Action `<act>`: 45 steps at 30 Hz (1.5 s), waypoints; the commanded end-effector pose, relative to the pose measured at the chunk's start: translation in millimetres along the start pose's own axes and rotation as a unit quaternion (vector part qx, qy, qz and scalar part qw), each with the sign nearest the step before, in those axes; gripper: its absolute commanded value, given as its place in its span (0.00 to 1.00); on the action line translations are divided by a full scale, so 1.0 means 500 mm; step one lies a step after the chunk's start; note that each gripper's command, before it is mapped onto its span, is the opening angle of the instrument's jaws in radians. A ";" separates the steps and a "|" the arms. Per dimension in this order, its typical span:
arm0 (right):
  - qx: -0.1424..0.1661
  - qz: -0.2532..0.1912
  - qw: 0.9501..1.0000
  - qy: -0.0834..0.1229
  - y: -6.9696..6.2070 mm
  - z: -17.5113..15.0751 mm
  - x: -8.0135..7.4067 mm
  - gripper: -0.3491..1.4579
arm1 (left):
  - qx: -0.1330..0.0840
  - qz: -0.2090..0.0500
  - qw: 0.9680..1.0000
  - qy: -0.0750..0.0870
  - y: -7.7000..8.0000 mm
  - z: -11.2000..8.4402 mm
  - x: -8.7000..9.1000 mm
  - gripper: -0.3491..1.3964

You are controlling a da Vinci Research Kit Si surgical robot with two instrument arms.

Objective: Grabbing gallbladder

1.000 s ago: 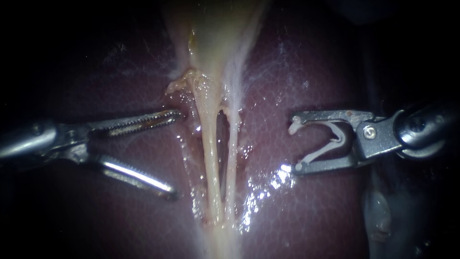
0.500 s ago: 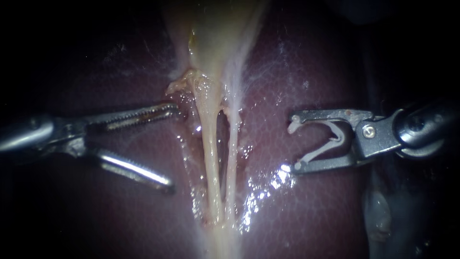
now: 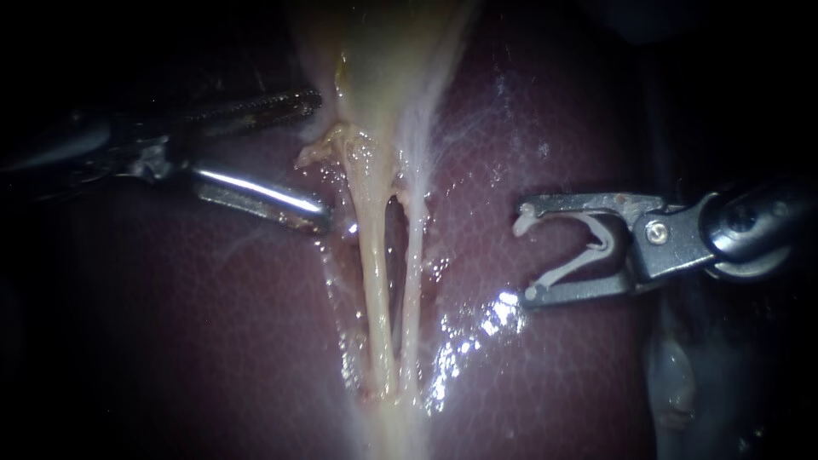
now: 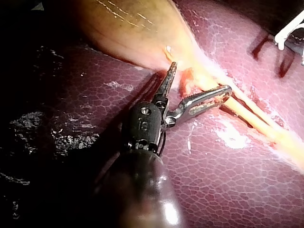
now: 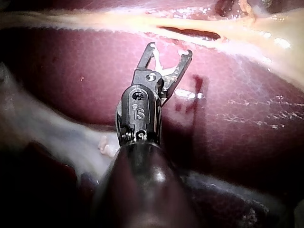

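The gallbladder (image 3: 383,60) lies at the far middle of the liver (image 3: 213,324), pale yellow, narrowing toward the near side into two thin tubes (image 3: 375,281) that run side by side down the middle. The left instrument (image 3: 319,153) reaches in from the left with its end effector spread wide and holding nothing. The far tip lies at the left edge of the gallbladder's narrowing end and the near tip sits just left of the tubes. In the left wrist view, the left instrument (image 4: 200,77) has one tip against the gallbladder (image 4: 128,28) and the other over a tube. The right instrument (image 3: 524,255) sits well right of the tubes, over the liver, its end effector holding an open white clip (image 3: 579,251).
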 end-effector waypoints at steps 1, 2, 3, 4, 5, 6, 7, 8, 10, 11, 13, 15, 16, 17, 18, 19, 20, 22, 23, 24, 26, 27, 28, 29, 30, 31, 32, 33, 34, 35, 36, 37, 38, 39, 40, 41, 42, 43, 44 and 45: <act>0.000 0.000 1.000 0.000 -0.0001 0.0002 -0.0001 0.47 | -0.002 -0.006 1.000 0.005 0.0005 0.0004 0.0004 0.83; 0.000 0.000 1.000 0.000 -0.0001 0.0002 -0.0001 0.47 | -0.002 -0.011 1.000 0.011 0.0011 0.0008 0.0010 0.80; 0.000 0.000 1.000 0.000 0.0000 0.0002 -0.0001 0.47 | -0.004 -0.016 1.000 0.013 0.0016 0.0012 0.0015 0.78; 0.000 0.000 1.000 0.000 0.0000 0.0002 -0.0001 0.47 | -0.005 -0.019 1.000 0.015 0.0020 0.0015 0.0020 0.77; 0.000 0.000 1.000 0.000 0.0000 0.0002 -0.0001 0.47 | -0.005 -0.024 1.000 0.018 0.0024 0.0019 0.0026 0.74; 0.000 0.000 1.000 0.000 0.0000 0.0002 -0.0001 0.47 | -0.004 -0.029 0.999 0.019 0.0028 0.0021 0.0031 0.72; 0.000 0.000 1.000 0.000 0.0000 0.0002 -0.0002 0.47 | -0.003 -0.034 0.999 0.022 0.0030 0.0023 0.0035 0.70; 0.000 0.000 1.000 0.000 0.0000 0.0002 -0.0002 0.47 | -0.002 -0.039 0.999 0.024 0.0034 0.0026 0.0041 0.68; 0.000 0.000 1.000 0.000 0.0000 0.0003 -0.0003 0.47 | -0.001 -0.047 0.998 0.029 0.0038 0.0028 0.0046 0.65; 0.000 0.000 1.000 0.000 0.0000 0.0003 -0.0003 0.47 | 0.000 -0.056 0.998 0.032 0.0039 0.0029 0.0048 0.62; 0.000 0.000 1.000 0.000 0.0000 0.0003 -0.0003 0.47 | 0.001 -0.065 0.997 0.034 0.0040 0.0029 0.0048 0.57; 0.000 0.000 1.000 0.000 0.0000 0.0003 -0.0003 0.47 | 0.001 -0.076 0.996 0.036 0.0041 0.0028 0.0047 0.53; 0.000 0.000 1.000 0.000 0.0000 0.0003 -0.0003 0.47 | 0.000 -0.079 0.996 0.036 0.0041 0.0028 0.0047 0.51; 0.000 0.000 1.000 0.000 0.0000 0.0003 -0.0003 0.47 | 0.000 -0.082 0.996 0.036 0.0041 0.0028 0.0046 0.50; 0.000 0.000 1.000 0.000 0.0000 0.0003 -0.0003 0.47 | 0.000 -0.088 0.995 0.036 0.0041 0.0027 0.0046 0.47; 0.000 0.000 1.000 0.000 0.0000 0.0003 -0.0003 0.47 | 0.000 -0.094 0.995 0.035 0.0041 0.0026 0.0046 0.44; 0.000 0.000 1.000 0.000 0.0000 0.0003 -0.0003 0.47 | 0.000 -0.097 0.995 0.035 0.0042 0.0026 0.0046 0.42; 0.000 0.000 1.000 0.000 0.0000 0.0003 -0.0003 0.47 | 0.000 -0.106 0.994 0.035 0.0043 0.0022 0.0044 0.39; 0.000 0.000 1.000 0.000 0.0000 0.0003 -0.0003 0.47 | 0.001 -0.109 0.993 0.035 0.0043 0.0020 0.0044 0.37; 0.000 0.000 1.000 0.000 0.0000 0.0003 -0.0003 0.47 | 0.001 -0.112 0.993 0.035 0.0044 0.0018 0.0042 0.35; 0.000 0.000 1.000 0.000 0.0000 0.0003 -0.0003 0.47 | 0.001 -0.121 0.992 0.035 0.0045 0.0015 0.0041 0.33; 0.000 0.000 1.000 0.000 0.0000 0.0003 -0.0003 0.47 | 0.002 -0.124 0.992 0.036 0.0045 0.0013 0.0040 0.32; 0.000 0.000 1.000 0.000 0.0000 0.0003 -0.0003 0.47 | 0.002 -0.124 0.992 0.036 0.0046 0.0012 0.0039 0.31; 0.000 0.000 1.000 0.000 0.0000 0.0003 -0.0003 0.47 | 0.003 -0.127 0.991 0.036 0.0046 0.0011 0.0039 0.30; 0.000 0.000 1.000 0.000 0.0000 0.0003 -0.0003 0.47 | 0.003 -0.133 0.990 0.036 0.0046 0.0009 0.0038 0.28; 0.000 0.000 1.000 0.000 0.0000 0.0003 -0.0003 0.47 | 0.005 -0.134 0.990 0.037 0.0046 0.0008 0.0037 0.26; 0.000 0.000 1.000 0.000 0.0000 0.0003 -0.0003 0.47 | 0.005 -0.137 0.990 0.037 0.0046 0.0007 0.0036 0.25; 0.000 0.000 1.000 0.000 0.0000 0.0003 -0.0003 0.47 | 0.005 -0.140 0.989 0.037 0.0045 0.0006 0.0036 0.23; 0.000 0.000 1.000 0.000 0.0000 0.0003 -0.0003 0.47 | 0.006 -0.146 0.989 0.038 0.0044 0.0004 0.0035 0.17; 0.000 0.000 1.000 0.000 0.0000 0.0002 -0.0003 0.47 | 0.008 -0.152 0.988 0.038 0.0044 0.0003 0.0034 0.13; 0.000 0.000 1.000 0.000 0.0000 0.0002 -0.0003 0.47 | 0.008 -0.152 0.988 0.039 0.0043 0.0002 0.0033 0.03; 0.000 0.000 1.000 0.000 0.0000 0.0002 -0.0003 0.47 | 0.009 -0.158 0.987 0.044 0.0042 0.0000 0.0032 0.00; 0.000 0.000 1.000 0.000 0.0000 0.0002 -0.0004 0.47 | 0.008 -0.158 0.986 0.048 0.0041 -0.0001 0.0031 0.00; 0.000 0.000 1.000 0.000 0.0000 0.0002 -0.0004 0.47 | 0.008 -0.157 0.986 0.053 0.0041 -0.0002 0.0031 0.00; 0.000 0.000 1.000 0.000 0.0000 0.0002 -0.0004 0.47 | 0.007 -0.157 0.986 0.059 0.0040 -0.0004 0.0030 0.00; 0.000 0.000 1.000 0.000 0.0000 0.0002 -0.0004 0.47 | 0.007 -0.157 0.986 0.060 0.0039 -0.0006 0.0030 0.00; 0.000 0.000 1.000 0.000 0.0000 0.0002 -0.0004 0.47 | 0.008 -0.157 0.986 0.062 0.0038 -0.0008 0.0029 0.00; 0.000 0.000 1.000 0.000 0.0000 0.0002 -0.0004 0.47 | 0.008 -0.157 0.986 0.062 0.0037 -0.0012 0.0027 0.00; 0.000 0.000 1.000 0.000 0.0000 0.0002 -0.0004 0.47 | 0.008 -0.158 0.986 0.062 0.0035 -0.0015 0.0026 0.00; 0.000 0.000 1.000 0.000 0.0000 0.0002 -0.0004 0.47 | 0.009 -0.158 0.985 0.062 0.0032 -0.0018 0.0023 0.00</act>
